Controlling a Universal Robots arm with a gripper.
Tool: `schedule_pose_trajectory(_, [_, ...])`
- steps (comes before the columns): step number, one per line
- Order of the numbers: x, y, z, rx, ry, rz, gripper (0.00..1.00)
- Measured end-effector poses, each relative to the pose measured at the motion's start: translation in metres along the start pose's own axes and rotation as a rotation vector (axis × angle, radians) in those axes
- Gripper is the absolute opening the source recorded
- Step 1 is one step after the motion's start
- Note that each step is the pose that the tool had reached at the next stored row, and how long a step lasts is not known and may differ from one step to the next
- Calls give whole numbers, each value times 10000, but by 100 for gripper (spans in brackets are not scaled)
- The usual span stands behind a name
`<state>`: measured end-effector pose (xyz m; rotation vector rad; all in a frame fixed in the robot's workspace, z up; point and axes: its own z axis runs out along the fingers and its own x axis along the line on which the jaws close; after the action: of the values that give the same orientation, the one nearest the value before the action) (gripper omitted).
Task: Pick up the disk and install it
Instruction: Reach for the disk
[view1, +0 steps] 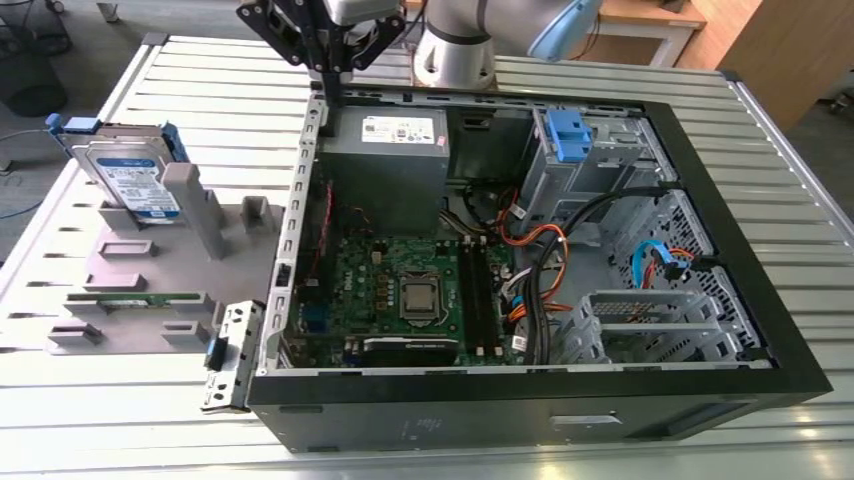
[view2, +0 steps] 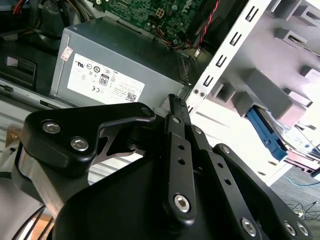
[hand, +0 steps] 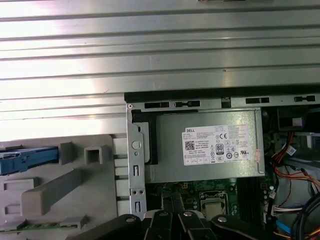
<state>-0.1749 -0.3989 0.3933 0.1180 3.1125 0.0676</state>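
The disk (view1: 127, 178) stands on edge in a grey holder (view1: 147, 265) at the exterior view's left, its white-and-blue label facing out and blue rails along its sides. Its blue rail also shows in the first wrist view (hand: 25, 159) and the second wrist view (view2: 267, 127). My gripper (view1: 330, 76) hangs above the back corner of the open computer case (view1: 534, 400), well apart from the disk. Both wrist views show its black fingers closed together with nothing between them (view2: 175, 100) (hand: 172, 200).
Inside the case lie a grey power supply (view1: 387, 150), a green motherboard (view1: 400, 290), bundled cables (view1: 547, 250) and a metal drive cage with a blue bracket (view1: 567, 135). The case and holder rest on a slatted metal table (view1: 200, 90).
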Motion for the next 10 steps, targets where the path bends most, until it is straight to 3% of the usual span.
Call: schedule_pose_trajectory(10, [48,-4,-1,-1,0,0,11])
